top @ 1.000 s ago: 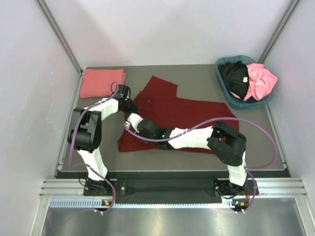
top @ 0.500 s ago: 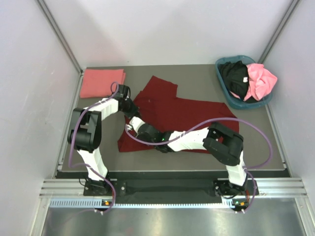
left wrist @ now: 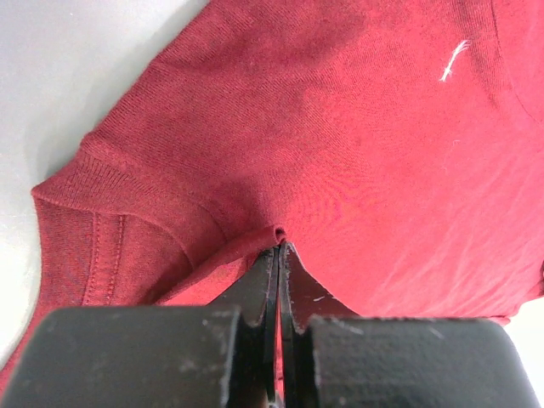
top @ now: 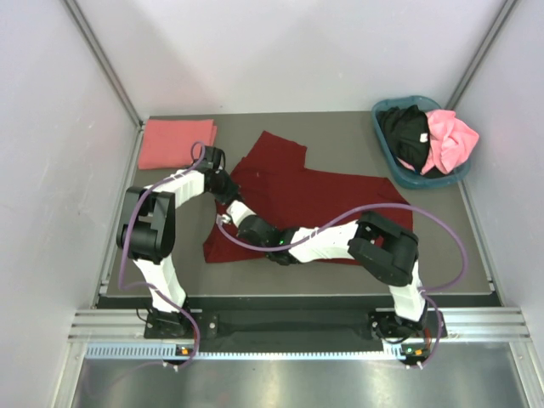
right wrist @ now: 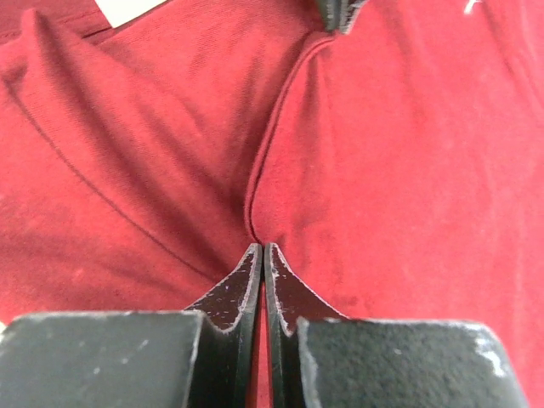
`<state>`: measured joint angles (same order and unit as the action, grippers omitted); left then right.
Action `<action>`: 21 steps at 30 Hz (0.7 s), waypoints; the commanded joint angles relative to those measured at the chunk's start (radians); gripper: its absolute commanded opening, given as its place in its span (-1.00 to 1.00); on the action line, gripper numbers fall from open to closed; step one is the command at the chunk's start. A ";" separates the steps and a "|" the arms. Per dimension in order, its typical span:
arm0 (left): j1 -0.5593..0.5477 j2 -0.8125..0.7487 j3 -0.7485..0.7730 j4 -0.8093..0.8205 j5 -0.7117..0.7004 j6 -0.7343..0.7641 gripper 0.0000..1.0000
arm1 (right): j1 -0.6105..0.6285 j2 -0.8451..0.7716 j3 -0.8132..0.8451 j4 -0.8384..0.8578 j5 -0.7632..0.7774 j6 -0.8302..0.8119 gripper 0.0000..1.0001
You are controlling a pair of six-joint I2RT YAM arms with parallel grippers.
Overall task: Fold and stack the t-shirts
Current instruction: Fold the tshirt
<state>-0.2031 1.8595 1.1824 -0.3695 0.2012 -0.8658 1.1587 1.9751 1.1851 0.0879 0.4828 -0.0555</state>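
Over the last second the right tool (right wrist: 264,248) had clamped shut on a fold of the maroon t-shirt (top: 319,194), which lay spread across the bench (top: 340,132). The left tool (left wrist: 280,246) pinched the cloth near a sleeve.

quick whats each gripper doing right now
left gripper: closed, pinching a fold of the maroon t-shirt
right gripper: closed, pinching the same maroon t-shirt

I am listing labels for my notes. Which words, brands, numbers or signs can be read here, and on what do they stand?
None can be read. The maroon t-shirt bears only a small white fleck and a white tag, no writing; the basket and folded salmon-pink t-shirt show no print.
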 commanded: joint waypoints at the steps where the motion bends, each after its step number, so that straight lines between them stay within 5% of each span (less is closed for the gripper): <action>1: 0.001 -0.042 0.031 0.001 -0.011 -0.019 -1.00 | 0.016 -0.031 -0.010 0.042 0.066 0.016 -1.00; 21: -0.025 -0.074 0.141 0.118 0.047 0.031 -1.00 | -0.065 -0.219 -0.088 0.070 0.241 0.089 -1.00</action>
<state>-0.2234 1.8324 1.2755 -0.3408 0.2245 -0.8539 1.1149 1.8080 1.1164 0.1207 0.6853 0.0044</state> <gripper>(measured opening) 0.011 0.006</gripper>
